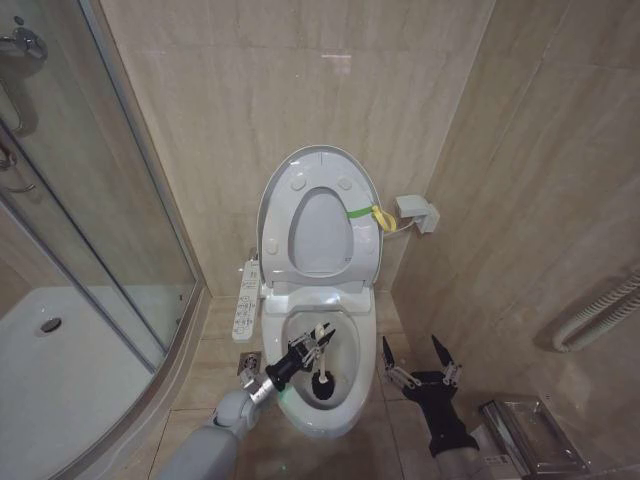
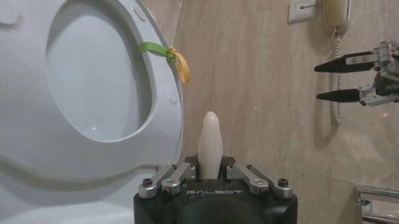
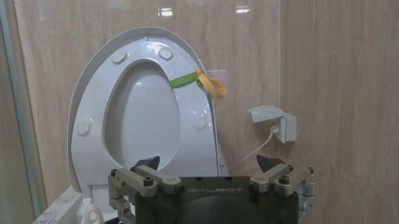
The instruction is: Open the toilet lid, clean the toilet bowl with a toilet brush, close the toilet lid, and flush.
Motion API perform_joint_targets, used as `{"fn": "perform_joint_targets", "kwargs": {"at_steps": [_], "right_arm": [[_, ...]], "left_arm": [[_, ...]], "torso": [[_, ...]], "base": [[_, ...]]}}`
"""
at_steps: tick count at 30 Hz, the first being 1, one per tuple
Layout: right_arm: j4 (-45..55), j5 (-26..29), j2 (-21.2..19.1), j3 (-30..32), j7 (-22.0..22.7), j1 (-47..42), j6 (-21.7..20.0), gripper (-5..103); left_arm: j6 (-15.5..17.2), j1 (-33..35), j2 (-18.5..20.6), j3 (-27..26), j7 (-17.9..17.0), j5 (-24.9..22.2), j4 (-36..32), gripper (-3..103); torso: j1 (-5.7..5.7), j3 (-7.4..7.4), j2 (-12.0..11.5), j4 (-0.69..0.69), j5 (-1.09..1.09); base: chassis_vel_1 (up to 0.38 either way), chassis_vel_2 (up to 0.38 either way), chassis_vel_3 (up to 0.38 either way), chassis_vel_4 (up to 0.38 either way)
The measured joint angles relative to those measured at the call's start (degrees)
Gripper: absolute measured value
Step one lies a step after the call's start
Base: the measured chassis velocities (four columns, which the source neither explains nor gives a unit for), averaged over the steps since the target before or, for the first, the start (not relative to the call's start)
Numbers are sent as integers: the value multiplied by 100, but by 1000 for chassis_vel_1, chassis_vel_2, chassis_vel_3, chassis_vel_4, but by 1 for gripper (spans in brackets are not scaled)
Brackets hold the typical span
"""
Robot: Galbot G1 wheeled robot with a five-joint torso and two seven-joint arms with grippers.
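- Head view: the lid (image 1: 322, 160) stands raised against the wall at 12 o'clock, with the seat (image 1: 320, 232) up against it and a yellow-green strap (image 1: 368, 214) on its 3 o'clock edge.
- Head view: the bowl (image 1: 345, 345) lies open below the lid. A remote panel (image 1: 246, 300) hangs at the bowl's 9 o'clock side.
- Head view: the left gripper (image 1: 312, 345) reaches into the bowl from 7 o'clock, jaws closed narrow on the handle of the brush (image 1: 323, 378). The black bristle head sits low in the bowl, toward its 6 o'clock rim.
- Head view: the right gripper (image 1: 420, 353) hovers just beside the bowl at 3 o'clock, jaws wide, holding nothing. A shower enclosure (image 1: 70, 250) stands at 9 o'clock.
- Left wrist view: the left gripper (image 2: 210, 175) clamps the white handle of the brush (image 2: 210, 140), whose rounded tip rises between the fingers. The raised lid (image 2: 156, 70) and strap (image 2: 156, 48) show beyond; the right gripper (image 2: 343, 81) shows farther off, spread wide.
- Right wrist view: the right gripper (image 3: 209, 162) faces the upright lid (image 3: 93, 93), jaws wide and empty. The strap (image 3: 187, 80) hangs on the lid's edge, and a wall socket (image 3: 274, 120) with a cable sits beside it.
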Motion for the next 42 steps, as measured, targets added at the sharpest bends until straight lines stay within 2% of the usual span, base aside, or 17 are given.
{"fn": "perform_joint_targets", "kwargs": {"at_steps": [5, 10, 19, 21, 27, 34, 38, 42], "right_arm": [[0, 0, 0, 0, 0, 0, 0, 100], [0, 0, 0, 0, 0, 0, 0, 100], [0, 0, 0, 0, 0, 0, 0, 100], [0, 0, 0, 0, 0, 1, 0, 100], [0, 0, 0, 0, 0, 0, 0, 100], [0, 0, 0, 0, 0, 0, 0, 100], [0, 0, 1, 0, 0, 0, 0, 100], [0, 0, 0, 0, 0, 0, 0, 100]], "left_arm": [[26, 206, 79, -108, -7, 39, -160, 22], [67, 463, 200, -267, -172, 152, -436, 22], [-351, 198, -37, -612, -408, 218, -675, 22], [-439, 62, -195, -578, -380, 20, -480, 22], [-430, -199, -481, -393, -350, -260, -42, 22], [-378, -778, -1178, -143, -154, -926, 1023, 22], [-422, -812, -1402, -104, 14, -937, 1534, 22], [-480, -683, -1323, -111, 117, -822, 1686, 22]], "torso": [[0, 0, 0, 0, 0], [0, 0, 0, 1, 0], [0, 1, -1, -1, 1], [0, 1, -1, 1, 1], [0, 1, -1, 1, 1], [1, 0, -1, -2, 2], [1, 1, -1, 0, 1], [0, 0, 0, 2, 2]], "base": [[0, 0, 0, 0], [0, 0, 0, 0], [0, 0, 0, 0], [0, 0, 0, 0], [0, 0, 0, 0], [0, 0, 0, 0], [0, 0, 0, 0], [0, 0, 0, 0]]}}
